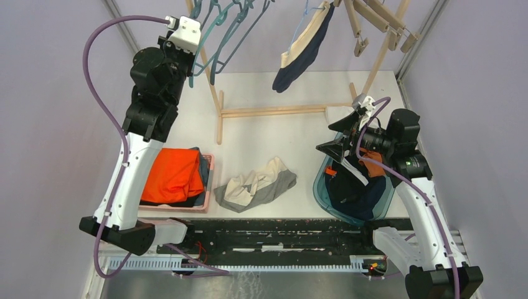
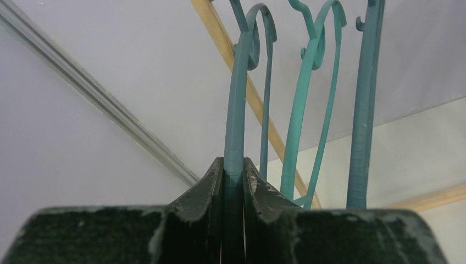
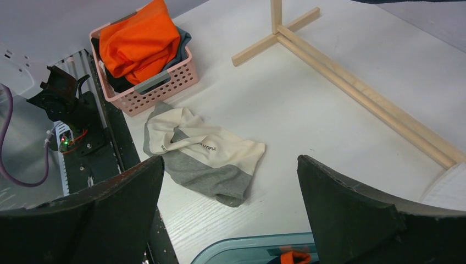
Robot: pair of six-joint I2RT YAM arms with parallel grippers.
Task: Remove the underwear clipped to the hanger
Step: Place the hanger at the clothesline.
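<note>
Left gripper (image 2: 233, 163): jaws closed tight on the shaft of a teal hanger (image 2: 235, 110), next to a bunch hooked on the top bar at the left end of the wooden rack (image 1: 280, 112). The grip looked meant to hang the empty hanger on the rack. I saw no cloth on that hanger in the left wrist view.

Right gripper (image 3: 229, 165): fingers spread wide, nothing between them. It hung low at the rack's right foot, above the teal bin (image 1: 321, 185). That suited a drop-off point, since dark garments (image 1: 352, 190) lay piled in the bin.

Underwear left to take: one navy-and-cream piece (image 1: 303, 47) hung from the rack's top bar, right of centre. It was on a thin blue hanger, but I could not tell how it was held there.

A grey-and-cream pair (image 3: 203, 154) lay crumpled on the table in front of the rack's base bar, short of the bin. I judged it a piece that was off the hanger but not yet binned.

A pink basket (image 1: 210, 163) holding orange cloth (image 1: 174, 174) sat in front of the rack's left foot, not part of the job.
</note>
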